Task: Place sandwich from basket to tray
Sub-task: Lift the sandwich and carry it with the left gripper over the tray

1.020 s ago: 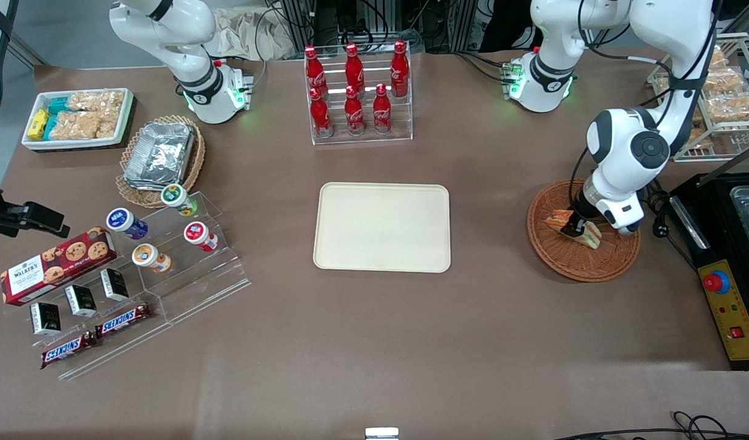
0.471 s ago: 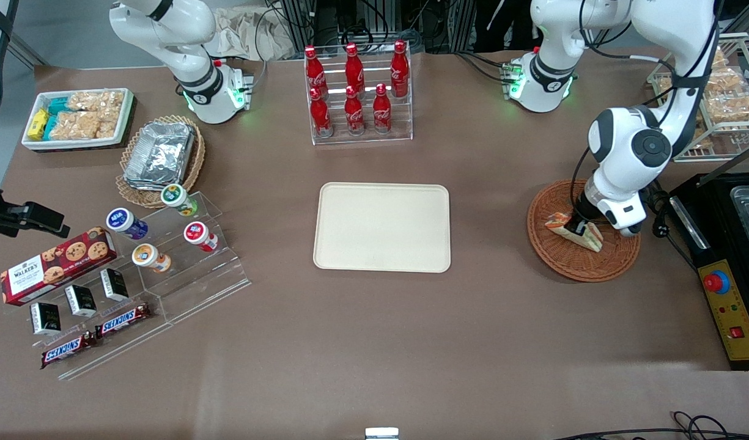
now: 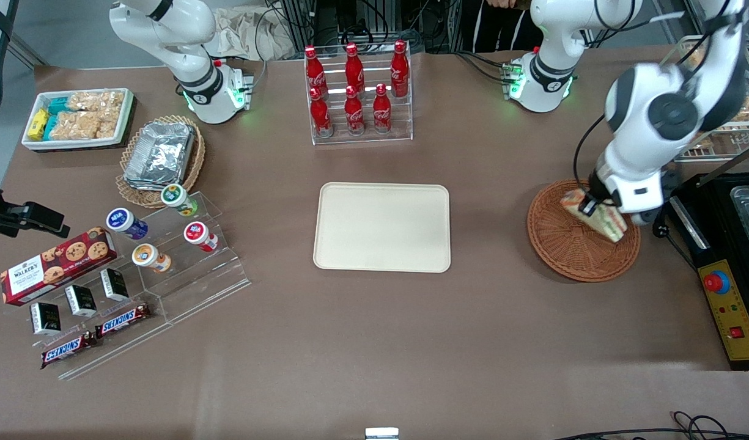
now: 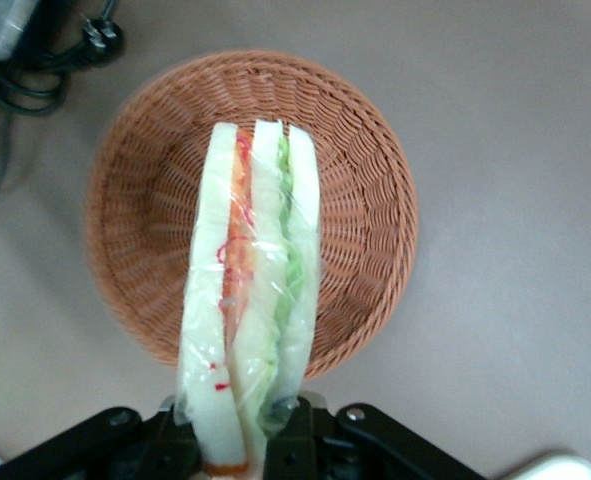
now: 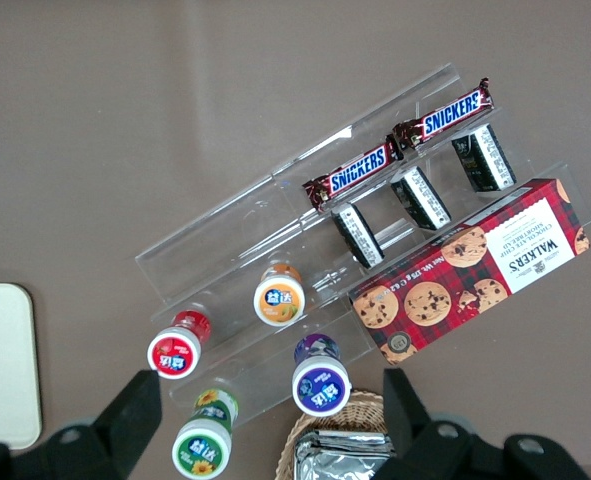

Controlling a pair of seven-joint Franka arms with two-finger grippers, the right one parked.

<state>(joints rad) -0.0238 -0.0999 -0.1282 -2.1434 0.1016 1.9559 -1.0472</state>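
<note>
My left gripper point(image 3: 589, 206) is shut on the sandwich point(image 3: 596, 214), a wrapped wedge of white bread with orange-red and green layers. It holds the sandwich in the air above the reddish-brown woven basket point(image 3: 564, 247), which now lies empty. In the left wrist view the sandwich point(image 4: 250, 300) stands up from between the black fingers point(image 4: 295, 445) of the gripper point(image 4: 237, 452), with the basket point(image 4: 365, 180) below it. The cream-beige tray point(image 3: 382, 227) lies flat and bare at the table's middle, toward the parked arm from the basket.
A rack of red cola bottles point(image 3: 357, 91) stands farther from the camera than the tray. A black control box with a red button point(image 3: 719, 284) lies beside the basket at the working arm's end. Snack shelves point(image 3: 129, 269) and a tan basket of foil containers point(image 3: 160, 156) lie toward the parked arm's end.
The gripper has risen out of the basket with the sandwich in it. The sandwich has left the basket floor and hangs higher, a little farther from the camera.
</note>
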